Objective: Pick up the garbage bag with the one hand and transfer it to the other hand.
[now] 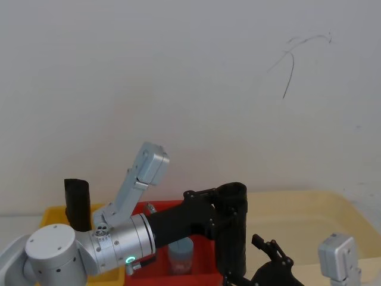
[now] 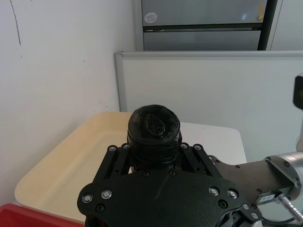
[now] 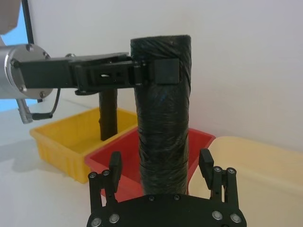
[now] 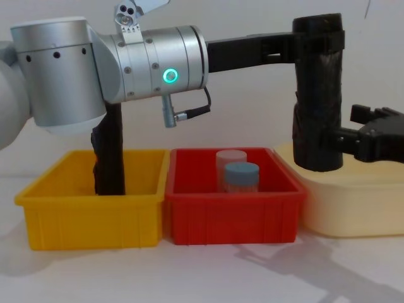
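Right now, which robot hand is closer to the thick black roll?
Left. The left gripper clamps the garbage bag near its top; the right gripper, open, flanks its lower part without touching.

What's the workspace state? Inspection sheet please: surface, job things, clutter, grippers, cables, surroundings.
Surface: white table carrying a yellow bin, a red bin and a cream tray in a row.
Job's things: garbage bag upright, gripped near its top.
Clutter: slim black roll standing in the yellow bin; two capped jars in the red bin.
Grippers: left gripper shut on the bag; right gripper open, fingers flanking its lower part.
Cables: short black loop at the left wrist.
Surroundings: white wall with a dark scratch.
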